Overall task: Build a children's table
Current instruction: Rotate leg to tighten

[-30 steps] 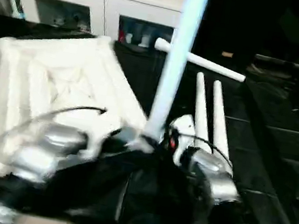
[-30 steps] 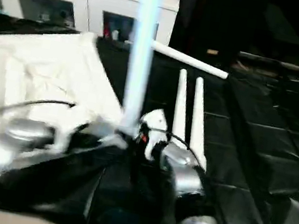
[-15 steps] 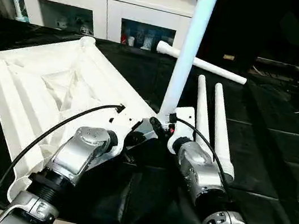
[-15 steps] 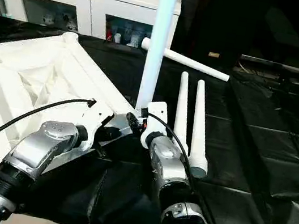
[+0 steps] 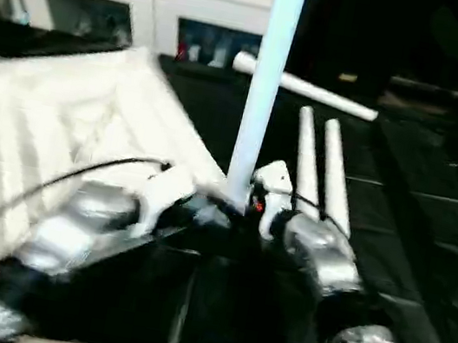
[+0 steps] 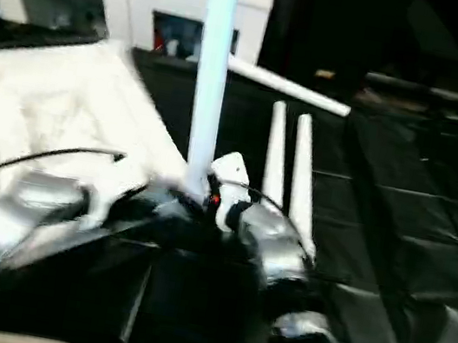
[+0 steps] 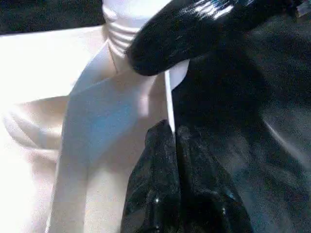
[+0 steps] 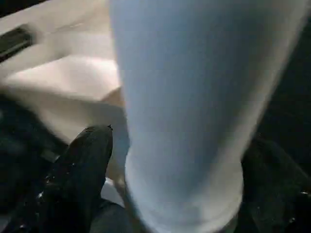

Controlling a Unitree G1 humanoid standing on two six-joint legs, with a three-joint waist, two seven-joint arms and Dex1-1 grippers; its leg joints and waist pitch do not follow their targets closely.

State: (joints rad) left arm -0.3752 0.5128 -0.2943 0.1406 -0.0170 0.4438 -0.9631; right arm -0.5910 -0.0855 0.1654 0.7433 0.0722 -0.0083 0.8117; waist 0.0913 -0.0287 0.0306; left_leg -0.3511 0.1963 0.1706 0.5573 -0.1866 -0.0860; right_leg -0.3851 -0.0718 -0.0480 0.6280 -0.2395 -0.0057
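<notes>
An upright leg is seated at the near corner of the upturned tabletop, gripped at its base by the right gripper, whose fingers are pinched around it. The left gripper, fingers pressed together, is held on a tabletop rib. The hollow plastic is judged light, stiff and slippery, best held low; three spare legs are left on the black sheet.

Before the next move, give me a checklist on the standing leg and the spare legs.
1. Leg upright at the tabletop corner: ok.
2. Leg fully seated in its socket: cannot tell.
3. Right gripper around the leg's base: ok.
4. Left gripper on the tabletop's edge: ok.
5. Three spare legs on the black cloth, clear of both arms: ok.
</notes>
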